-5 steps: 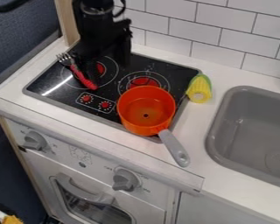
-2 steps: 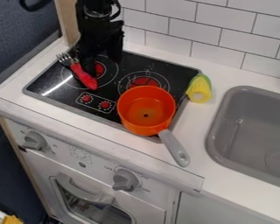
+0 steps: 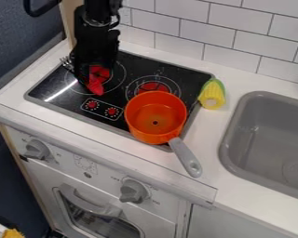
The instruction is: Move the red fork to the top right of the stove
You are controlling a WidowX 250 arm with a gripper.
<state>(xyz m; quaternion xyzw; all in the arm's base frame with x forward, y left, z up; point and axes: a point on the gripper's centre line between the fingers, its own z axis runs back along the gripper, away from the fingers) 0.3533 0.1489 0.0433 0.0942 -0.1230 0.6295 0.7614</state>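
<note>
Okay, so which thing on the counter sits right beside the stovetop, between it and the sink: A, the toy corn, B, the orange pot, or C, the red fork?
A: the toy corn lies at the stovetop's right edge, before the sink.

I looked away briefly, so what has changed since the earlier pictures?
The pincer moved left in the view and is now over the red fork, hiding part of its handle; whether it grips is unclear. The fork, orange pot and corn stayed put.
</note>
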